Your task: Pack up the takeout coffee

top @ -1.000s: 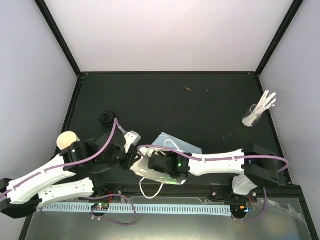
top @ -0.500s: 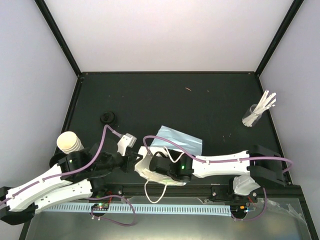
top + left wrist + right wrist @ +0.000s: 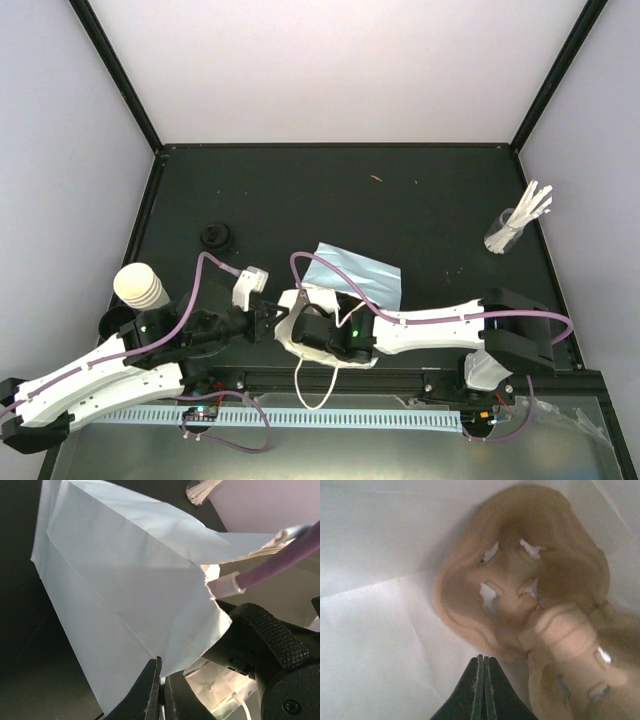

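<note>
Pulp carrier [image 3: 520,585] lies inside the blue bag [image 3: 125,590], just ahead of the right gripper [image 3: 481,661], whose fingers are pressed together and empty. Left gripper [image 3: 159,666] pinches the bag's rim; the thin paper may tear or slip out, collapsing the mouth. Cups [image 3: 140,285] sit outside, well apart from both.

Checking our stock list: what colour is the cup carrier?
Brown. The cup carrier shows best in the right wrist view.

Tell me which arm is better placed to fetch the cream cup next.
Probably left. The cream cup stands beside the left arm, though its jaws pinch the blue bag rim. The right arm reaches into the bag, jaws shut by the pulp carrier.
</note>
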